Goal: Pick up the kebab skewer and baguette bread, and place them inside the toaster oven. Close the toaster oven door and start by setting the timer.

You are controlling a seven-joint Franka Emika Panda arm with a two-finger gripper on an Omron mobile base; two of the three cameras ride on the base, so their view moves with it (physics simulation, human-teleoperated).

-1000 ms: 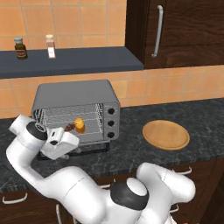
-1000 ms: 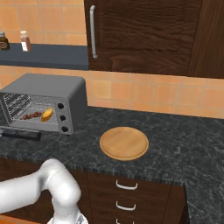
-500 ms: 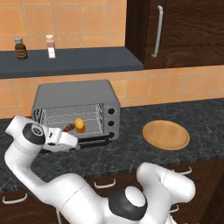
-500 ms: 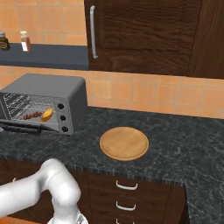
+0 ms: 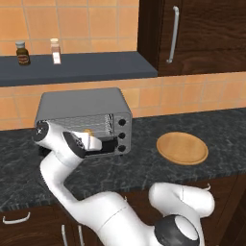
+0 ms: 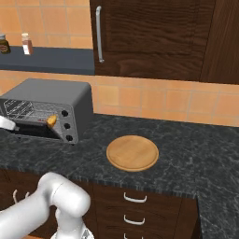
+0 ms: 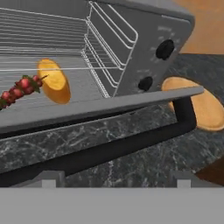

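Note:
The toaster oven (image 5: 81, 103) (image 6: 51, 88) stands on the dark counter with its door (image 7: 109, 107) (image 5: 109, 144) part-way up, tilted. Inside on the wire rack lie the baguette bread (image 7: 54, 81) (image 6: 52, 121) and, left of it, the kebab skewer (image 7: 19, 89). My gripper (image 7: 117, 181) (image 5: 96, 142) is at the front of the oven, just below the door's black bar handle (image 7: 109, 148). Its fingertips (image 7: 52, 178) stand wide apart, open, with nothing between them. Three black knobs (image 7: 165, 49) show on the oven's right side.
A round wooden plate (image 5: 182, 148) (image 6: 132, 153) (image 7: 201, 105) lies on the counter right of the oven. Two small bottles (image 5: 21, 53) stand on the dark shelf above. Dark wall cabinets (image 6: 154, 37) hang at the upper right, and drawers (image 6: 135, 198) run below the counter.
The oven door has swung up from lying flat to a tilted, half-raised position, and my hand has risen with it at the handle. The food inside has not moved.

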